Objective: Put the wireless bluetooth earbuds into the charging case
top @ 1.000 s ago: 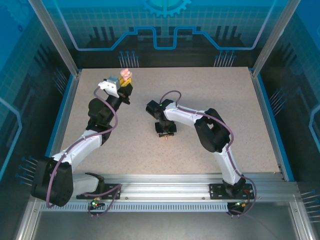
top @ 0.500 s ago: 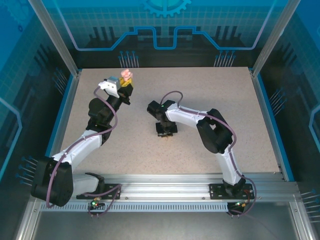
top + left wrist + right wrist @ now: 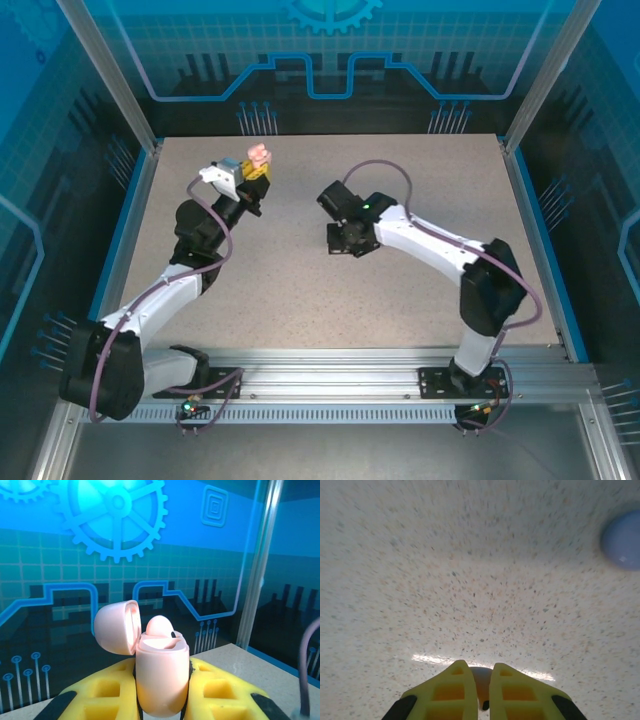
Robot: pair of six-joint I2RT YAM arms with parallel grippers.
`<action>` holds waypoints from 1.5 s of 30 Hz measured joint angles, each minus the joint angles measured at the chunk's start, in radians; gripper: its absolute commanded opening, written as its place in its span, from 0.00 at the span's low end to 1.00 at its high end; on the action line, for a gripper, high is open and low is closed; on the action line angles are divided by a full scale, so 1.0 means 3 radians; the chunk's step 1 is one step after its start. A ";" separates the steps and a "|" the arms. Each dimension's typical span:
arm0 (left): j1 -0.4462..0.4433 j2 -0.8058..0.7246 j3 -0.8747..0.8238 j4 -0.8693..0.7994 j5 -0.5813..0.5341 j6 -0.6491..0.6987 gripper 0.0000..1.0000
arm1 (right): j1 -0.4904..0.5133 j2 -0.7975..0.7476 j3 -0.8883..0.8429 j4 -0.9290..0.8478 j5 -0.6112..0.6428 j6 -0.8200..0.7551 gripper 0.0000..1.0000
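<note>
Carefully: thin grip

At the table's [image 3: 420,300] 11 o'clock, your left gripper [image 3: 252,172] clamps the open pink charging case [image 3: 161,680]. Your right gripper [image 3: 343,240], near centre, pinches an earbud [image 3: 480,676] between its fingertips; a jolt could flick it out.

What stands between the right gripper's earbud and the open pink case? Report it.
Nothing visible. The right gripper is shut on a pale earbud; bare table lies between it and the open pink case in the left gripper.
</note>
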 measured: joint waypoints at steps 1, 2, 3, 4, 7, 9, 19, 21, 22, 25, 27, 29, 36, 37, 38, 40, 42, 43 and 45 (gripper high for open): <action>-0.0025 0.0000 0.0000 -0.0001 0.0047 0.0014 0.00 | -0.0013 -0.0109 -0.0025 0.0032 0.0018 -0.0019 0.05; -0.0064 0.0000 0.0000 -0.0001 0.0099 0.0028 0.00 | -0.0034 -0.0230 -0.0050 0.0067 0.0036 -0.0041 0.06; -0.0107 0.0000 0.0000 -0.0001 0.0140 0.0067 0.00 | -0.0053 -0.0326 -0.0065 0.0100 0.0053 -0.0060 0.06; -0.0158 0.0000 0.0000 -0.0003 0.0184 0.0106 0.00 | -0.0078 -0.0440 -0.0075 0.0132 0.0067 -0.0085 0.06; -0.0313 0.0001 0.0001 -0.0004 0.0281 0.0242 0.00 | -0.0151 -0.0726 -0.0080 0.0257 0.0098 -0.0178 0.07; -0.0399 0.0003 0.0004 -0.0004 0.0315 0.0319 0.00 | -0.0196 -0.0913 -0.0088 0.0370 0.0121 -0.0252 0.07; -0.0810 0.0080 0.0131 -0.0018 0.0345 0.0848 0.00 | -0.0384 -0.1612 -0.0177 0.1156 -0.0024 -0.0613 0.07; -0.0838 0.0109 0.0163 0.0001 0.0348 0.0895 0.00 | -0.0399 -0.1678 -0.0177 0.1308 -0.0108 -0.0673 0.07; -0.0843 0.0123 0.0169 0.0008 0.0348 0.0904 0.00 | -0.0402 -0.1700 -0.0177 0.1369 -0.0151 -0.0699 0.07; -0.0868 0.0191 0.0186 0.0019 0.0360 0.0931 0.00 | -0.0404 -0.1742 -0.0177 0.1560 -0.0333 -0.0790 0.07; -0.0898 0.0242 0.0197 0.0023 0.0371 0.0956 0.00 | -0.0404 -0.1755 -0.0178 0.1691 -0.0487 -0.0862 0.07; -0.0930 0.0292 0.0223 0.0019 0.0383 0.0965 0.00 | -0.0403 -0.1757 -0.0179 0.1821 -0.0642 -0.0949 0.07; -0.0977 0.0327 0.0320 0.0009 0.0409 0.0968 0.00 | -0.0323 -0.1746 -0.0202 0.2059 -0.0933 -0.1171 0.07; -0.0982 0.0327 0.0327 0.0008 0.0420 0.0968 0.00 | -0.0303 -0.1734 -0.0202 0.2074 -0.0954 -0.1195 0.07; -0.0983 0.0327 0.0329 0.0005 0.0423 0.0968 0.00 | -0.0278 -0.1718 -0.0202 0.2084 -0.0973 -0.1221 0.07; -0.0985 0.0327 0.0332 0.0006 0.0430 0.0966 0.00 | -0.0240 -0.1684 -0.0209 0.2096 -0.0983 -0.1261 0.07; -0.0992 0.0327 0.0332 0.0005 0.0431 0.0966 0.00 | -0.0201 -0.1640 -0.0220 0.2098 -0.0984 -0.1314 0.07; -0.0996 0.0327 0.0332 0.0004 0.0431 0.0966 0.00 | -0.0183 -0.1615 -0.0229 0.2098 -0.0983 -0.1340 0.07; -0.0999 0.0327 0.0332 0.0005 0.0431 0.0966 0.00 | -0.0156 -0.1579 -0.0247 0.2096 -0.0966 -0.1392 0.06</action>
